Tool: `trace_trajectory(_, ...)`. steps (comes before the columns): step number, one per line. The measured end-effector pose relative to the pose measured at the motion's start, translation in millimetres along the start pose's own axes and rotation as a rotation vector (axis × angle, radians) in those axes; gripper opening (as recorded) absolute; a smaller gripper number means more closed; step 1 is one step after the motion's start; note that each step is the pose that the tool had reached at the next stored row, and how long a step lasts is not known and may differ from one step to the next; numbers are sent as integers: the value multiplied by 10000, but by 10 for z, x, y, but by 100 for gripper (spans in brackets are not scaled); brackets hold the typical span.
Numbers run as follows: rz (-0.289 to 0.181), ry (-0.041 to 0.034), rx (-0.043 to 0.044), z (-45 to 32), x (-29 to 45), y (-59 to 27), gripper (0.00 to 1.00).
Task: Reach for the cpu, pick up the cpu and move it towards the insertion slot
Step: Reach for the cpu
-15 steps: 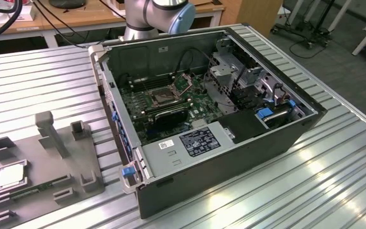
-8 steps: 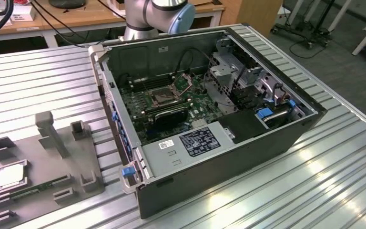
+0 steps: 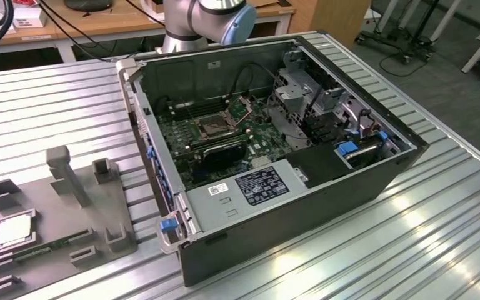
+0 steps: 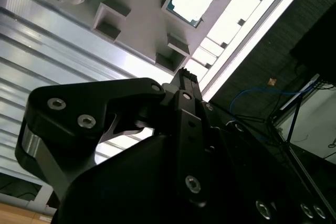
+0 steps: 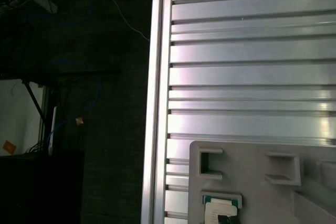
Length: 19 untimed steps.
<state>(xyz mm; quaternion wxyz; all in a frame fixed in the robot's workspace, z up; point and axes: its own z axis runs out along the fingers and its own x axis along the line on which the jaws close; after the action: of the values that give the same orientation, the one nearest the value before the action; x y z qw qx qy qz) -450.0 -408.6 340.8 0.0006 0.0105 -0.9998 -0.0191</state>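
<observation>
In the exterior view the open computer case (image 3: 307, 212) holds a green board with the socket (image 3: 209, 127). On the exterior view's left, the chip (image 3: 13, 231) lies in a recess of the grey tray (image 3: 48, 215).

In the second wrist view the gripper (image 4: 185, 80) hangs over that tray, apart from the chip. Its jaws are shut.

In the first wrist view the picture's edge cuts the chip off.

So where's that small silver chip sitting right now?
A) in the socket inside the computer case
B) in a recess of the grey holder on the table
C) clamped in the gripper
B: the cpu lies in a recess of the grey holder, on the table outside the computer case.
</observation>
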Motion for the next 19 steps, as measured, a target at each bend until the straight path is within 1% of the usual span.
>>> trace_trajectory(3, -3, 0, 0, 14, 10, -29, 11)
trace_trajectory(11, -15, 1, 0, 46, 15, -66, 11)
trace_trajectory(19, -16, 0, 0, 117, 21, -142, 11)
